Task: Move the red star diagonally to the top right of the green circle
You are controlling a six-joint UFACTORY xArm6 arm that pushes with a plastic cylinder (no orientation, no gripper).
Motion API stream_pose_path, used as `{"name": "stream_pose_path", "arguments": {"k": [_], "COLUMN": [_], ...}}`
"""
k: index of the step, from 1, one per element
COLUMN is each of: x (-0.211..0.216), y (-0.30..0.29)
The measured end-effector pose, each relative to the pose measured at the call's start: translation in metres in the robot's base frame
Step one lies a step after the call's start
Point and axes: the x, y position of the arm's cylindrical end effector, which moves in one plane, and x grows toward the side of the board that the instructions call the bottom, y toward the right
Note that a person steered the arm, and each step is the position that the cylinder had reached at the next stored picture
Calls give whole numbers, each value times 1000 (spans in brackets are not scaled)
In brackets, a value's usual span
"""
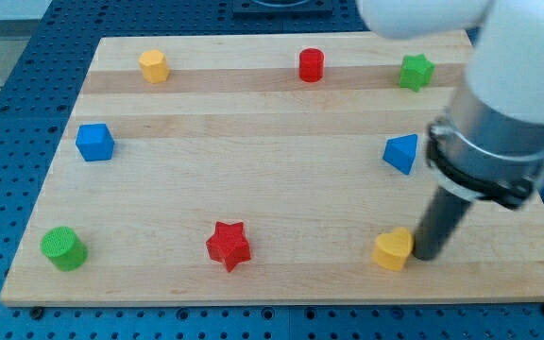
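The red star [229,246] lies near the board's bottom edge, left of centre. The green circle [63,248] stands at the bottom left corner, level with the star and well to its left. My tip [427,256] is at the bottom right, touching or just right of a yellow heart-shaped block [393,249]. The tip is far to the right of the red star.
A blue cube [94,143] sits at the left, a yellow hexagon [154,66] at the top left, a red cylinder [311,65] at the top centre, a green star [416,72] at the top right, and a blue triangle [401,153] at the right. The wooden board [253,132] rests on a blue perforated table.
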Motion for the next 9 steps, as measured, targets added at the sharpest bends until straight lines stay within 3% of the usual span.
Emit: {"name": "stream_pose_path", "arguments": {"k": [1,3,4,6,7,8,9], "x": [-14,11,38,42,37,10,-24], "y": [-42,17,-19,-185,-207,-181,-202]}}
